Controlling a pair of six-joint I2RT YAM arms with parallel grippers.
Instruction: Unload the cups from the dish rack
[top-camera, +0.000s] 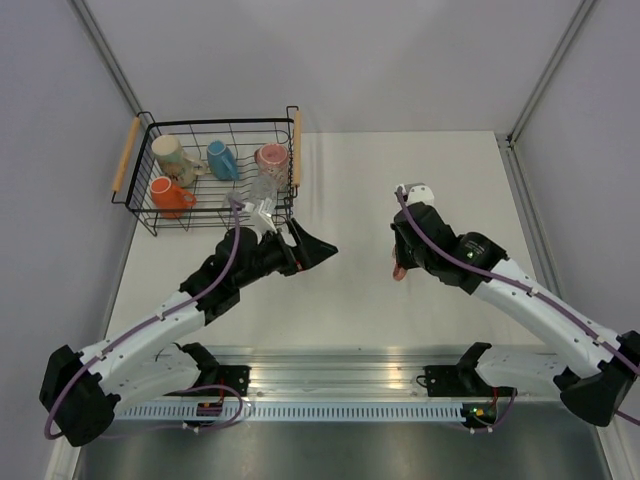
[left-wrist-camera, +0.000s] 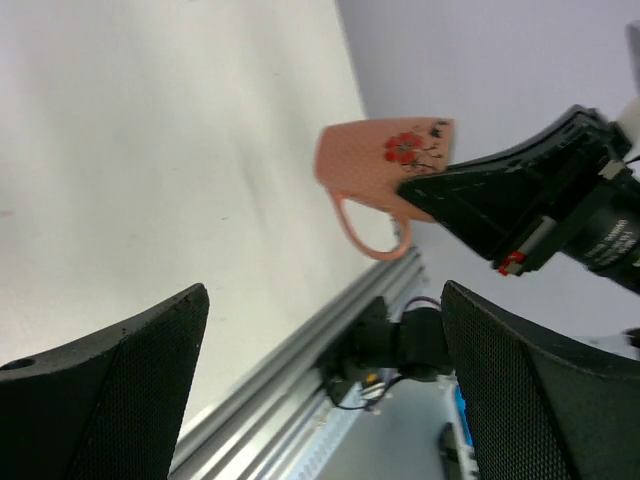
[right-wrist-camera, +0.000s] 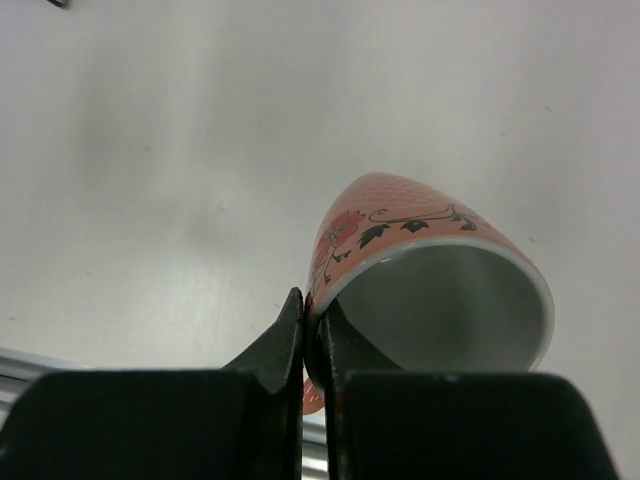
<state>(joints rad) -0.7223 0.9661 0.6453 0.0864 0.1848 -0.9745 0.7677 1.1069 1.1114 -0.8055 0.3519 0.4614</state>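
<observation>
The right jaws are pressed together on the rim of one salmon-pink cup, with one finger inside the wall and one outside. The cup is glazed ceramic with a fine checked pattern on the outside. It carries a red flower and dark leafy sprigs, and has a pale rim band and a smooth white inside. It is held off the white matte bench, a little toward 4 o'clock from the bench's middle in the top view. Its long axis is tilted, with the mouth back toward the right wrist camera and the base pointing away toward the bench. In the left wrist view its thin loop handle hangs at 6 o'clock.

The left jaws are spread wide around nothing, near the 4 o'clock corner of the dish rack; their black pads look finely dimpled.

The rack sits at 10 o'clock on the bench. It is a box of thin black wire with two round wooden bar handles, one at its 9 o'clock side and one at its 3 o'clock side. Inside it I count:
- one cream mug
- one blue mug
- one orange mug with a white inside
- one pink cup
- one clear tumbler

I cannot tell whether a second clear one stands beside the tumbler.
</observation>
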